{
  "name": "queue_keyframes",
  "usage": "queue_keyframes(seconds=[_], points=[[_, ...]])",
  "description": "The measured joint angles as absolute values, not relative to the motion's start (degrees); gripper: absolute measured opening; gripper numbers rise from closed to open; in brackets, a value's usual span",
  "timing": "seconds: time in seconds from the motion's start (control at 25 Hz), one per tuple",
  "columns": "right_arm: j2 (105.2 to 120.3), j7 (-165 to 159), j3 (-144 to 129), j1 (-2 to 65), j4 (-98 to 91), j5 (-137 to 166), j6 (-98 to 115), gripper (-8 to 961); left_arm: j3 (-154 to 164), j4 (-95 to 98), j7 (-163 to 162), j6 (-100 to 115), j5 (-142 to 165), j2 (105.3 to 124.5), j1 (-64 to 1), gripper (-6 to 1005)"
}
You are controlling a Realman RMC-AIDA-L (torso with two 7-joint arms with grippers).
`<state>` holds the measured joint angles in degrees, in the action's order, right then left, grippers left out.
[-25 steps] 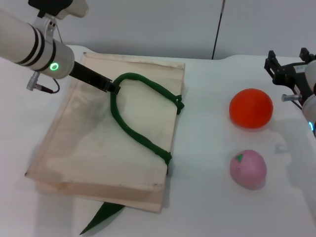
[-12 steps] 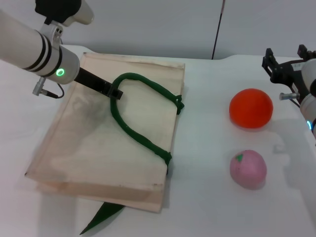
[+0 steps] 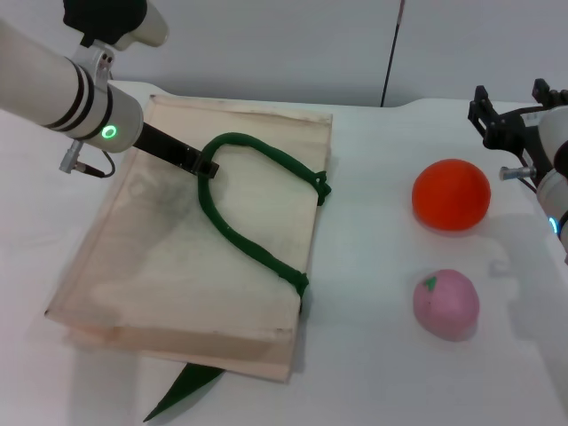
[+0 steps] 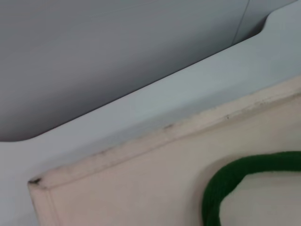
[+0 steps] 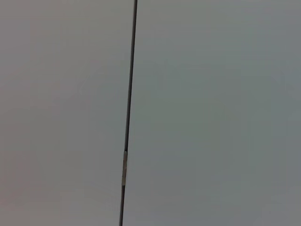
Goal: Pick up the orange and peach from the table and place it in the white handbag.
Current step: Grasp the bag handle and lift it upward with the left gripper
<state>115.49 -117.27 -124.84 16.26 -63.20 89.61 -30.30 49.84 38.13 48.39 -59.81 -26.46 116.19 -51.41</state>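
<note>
The white handbag (image 3: 169, 266) lies flat on the left of the table, with its green rope handle (image 3: 253, 248) looped on top. My left gripper (image 3: 206, 166) reaches down to the handle's upper left bend and touches it. The left wrist view shows the bag's far corner (image 4: 117, 188) and part of the handle (image 4: 235, 179). The orange (image 3: 451, 194) sits on the right and the pink peach (image 3: 445, 303) sits in front of it. My right gripper (image 3: 510, 99) is open and empty, raised behind and to the right of the orange.
A pointed green leaf-like thing sticks out from under the bag's front edge. The white table (image 3: 364, 266) shows bare between the bag and the fruits. A grey wall with a dark seam (image 5: 128, 113) stands behind the table.
My left gripper has moved slightly down to the handle's bend, then stayed still. The right gripper has drifted slightly left. The fruits and the bag have not moved.
</note>
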Motion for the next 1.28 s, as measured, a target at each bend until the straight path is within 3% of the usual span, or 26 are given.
queue_keyframes(seconds=[1.28], points=[[115.49,-117.3,-124.8,16.3,-63.2,89.5,-30.3,753,50.0,33.3,48.5,-53.4,-27.0,116.46,-54.0,447]])
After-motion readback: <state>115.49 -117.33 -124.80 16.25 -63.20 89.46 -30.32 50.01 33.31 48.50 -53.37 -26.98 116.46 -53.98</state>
